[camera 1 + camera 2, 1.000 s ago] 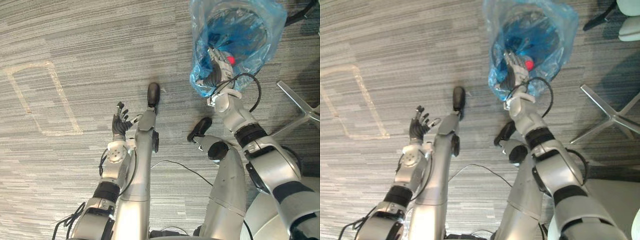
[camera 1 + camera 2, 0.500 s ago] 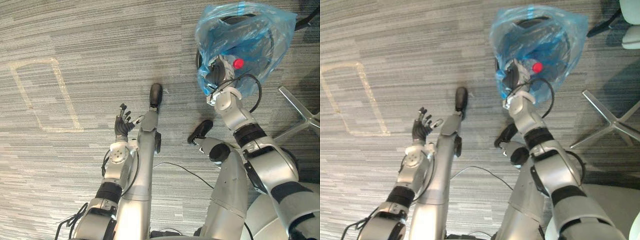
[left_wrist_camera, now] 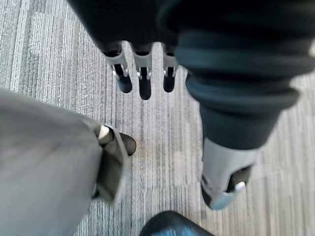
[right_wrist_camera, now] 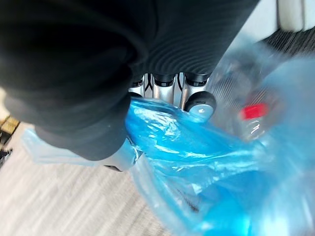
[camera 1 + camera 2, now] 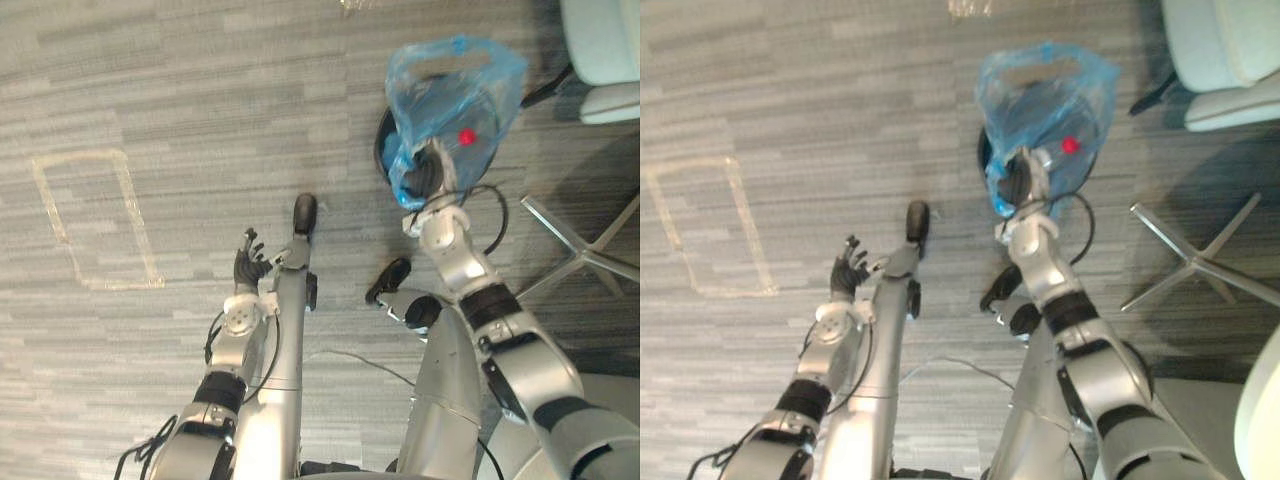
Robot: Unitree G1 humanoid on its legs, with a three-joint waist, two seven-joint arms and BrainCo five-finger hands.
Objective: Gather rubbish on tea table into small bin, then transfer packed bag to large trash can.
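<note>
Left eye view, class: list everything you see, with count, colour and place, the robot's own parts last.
Bag: one, see-through blue, upper right.
Cap: one, red, inside the bag.
Round object: one, dark, mostly hidden behind the bag.
Tape outline: one, pale, at left.
Table base: one, silver, far right.
Seat: one, pale, top right corner.
Carpet: one, grey striped, underneath everything.
Left hand: one, silver and dark, fingers straight, holding nothing.
Right hand: one, dark cover, fingers curled round the bag.
</note>
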